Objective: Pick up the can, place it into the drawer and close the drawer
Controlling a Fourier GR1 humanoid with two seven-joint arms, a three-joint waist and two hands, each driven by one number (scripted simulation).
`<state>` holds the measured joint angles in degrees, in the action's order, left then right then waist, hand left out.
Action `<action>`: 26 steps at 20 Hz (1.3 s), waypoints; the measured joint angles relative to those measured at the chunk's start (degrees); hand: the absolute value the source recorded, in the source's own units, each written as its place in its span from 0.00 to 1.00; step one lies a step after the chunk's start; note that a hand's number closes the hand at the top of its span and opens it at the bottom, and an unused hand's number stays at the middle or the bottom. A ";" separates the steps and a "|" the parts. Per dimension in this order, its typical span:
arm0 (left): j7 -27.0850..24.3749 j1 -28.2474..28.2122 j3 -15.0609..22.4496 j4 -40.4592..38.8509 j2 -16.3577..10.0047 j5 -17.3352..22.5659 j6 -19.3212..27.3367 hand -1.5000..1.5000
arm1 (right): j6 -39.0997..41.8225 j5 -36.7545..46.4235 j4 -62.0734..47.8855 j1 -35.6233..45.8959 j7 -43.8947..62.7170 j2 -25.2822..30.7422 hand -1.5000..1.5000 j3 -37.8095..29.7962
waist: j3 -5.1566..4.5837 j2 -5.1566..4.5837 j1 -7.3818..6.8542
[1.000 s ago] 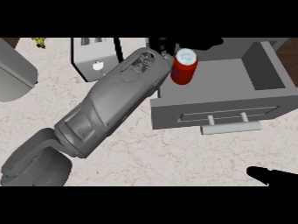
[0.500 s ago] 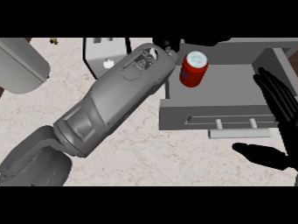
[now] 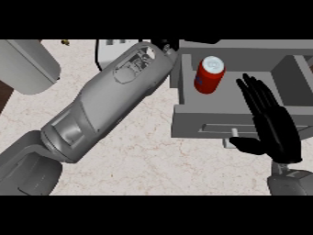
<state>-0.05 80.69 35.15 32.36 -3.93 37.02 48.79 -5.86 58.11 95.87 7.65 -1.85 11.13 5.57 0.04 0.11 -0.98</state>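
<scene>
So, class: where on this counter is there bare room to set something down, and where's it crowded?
Bare counter between the left forearm and the drawer front; drawer floor right of the can, beyond the open right hand. Crowded along the top edge.

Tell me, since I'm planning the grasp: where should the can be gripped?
Probably round its red side, midway up, coming from the right: the can stands upright in the drawer close to the left wall, and the open right hand is on that side.

My right hand (image 3: 272, 126) is held flat, fingers (image 3: 255, 94) straight and pointing away from me, thumb out leftward. My left forearm (image 3: 111, 101) stretches diagonally forward.
</scene>
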 measured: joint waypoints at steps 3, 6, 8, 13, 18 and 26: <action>2.72 -1.41 0.55 4.06 -2.66 -1.17 -0.08 0.00 | -3.78 1.19 -6.51 3.42 -1.22 -0.72 0.00 -1.56 | -0.20 0.26 -0.52; 5.44 -2.88 0.85 7.80 -6.71 -2.08 -1.25 0.00 | -7.88 3.10 -11.35 5.54 -2.60 -1.13 0.00 -2.47 | -0.76 0.74 -0.83; 7.60 -3.38 1.01 10.49 -8.77 -2.51 -1.47 0.00 | -10.08 4.09 -14.78 7.42 -3.51 -1.13 0.00 -3.23 | -0.99 0.97 -1.11; 10.45 -5.75 1.23 16.03 -12.90 -3.36 -2.34 0.00 | -14.26 6.76 -23.88 13.24 -4.25 -0.88 0.00 -5.41 | -1.36 1.15 -1.84; 12.35 -8.58 1.10 20.12 -16.11 -3.76 -3.75 0.00 | -18.43 9.70 -33.27 19.70 -3.82 -0.64 0.00 -7.61 | -1.40 0.95 -2.27; 14.85 -14.34 1.38 28.01 -20.17 -4.82 -3.65 0.00 | -27.88 11.42 -46.71 27.82 -4.63 -1.33 0.00 -11.45 | -1.10 0.52 -2.88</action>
<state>14.79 66.35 36.53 60.36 -24.09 32.20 45.14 -33.74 69.53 49.16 35.46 -6.48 9.80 -5.88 -1.06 0.63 -3.86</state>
